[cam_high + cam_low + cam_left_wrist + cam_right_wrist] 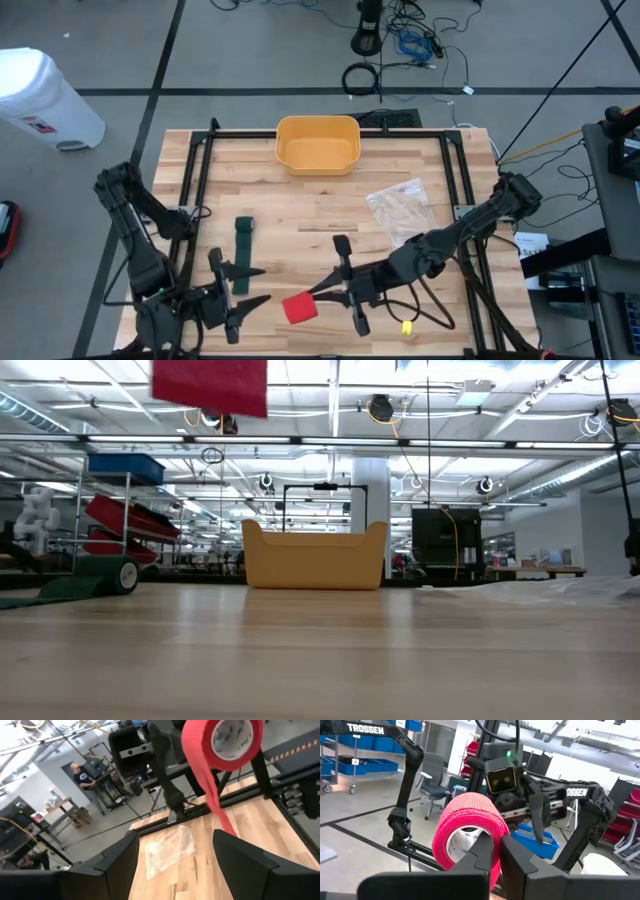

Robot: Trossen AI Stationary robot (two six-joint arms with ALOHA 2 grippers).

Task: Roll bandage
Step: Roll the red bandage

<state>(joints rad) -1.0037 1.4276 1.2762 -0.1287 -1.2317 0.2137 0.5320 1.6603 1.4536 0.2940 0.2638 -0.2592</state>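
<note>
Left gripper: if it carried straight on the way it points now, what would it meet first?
Probably the red bandage roll held up by the shut right gripper; the open left gripper faces it, though depth is unclear.

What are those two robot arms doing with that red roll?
The right gripper is shut on the red bandage roll and holds it up off the wooden table, near the front edge. A loose red tail hangs down from the roll. The left gripper sits open just beside it, facing the roll, not holding anything. A green bandage, partly unrolled, lies flat on the table behind the left gripper. A yellow bin stands at the far edge, and a clear plastic bag lies on the right side.
</note>
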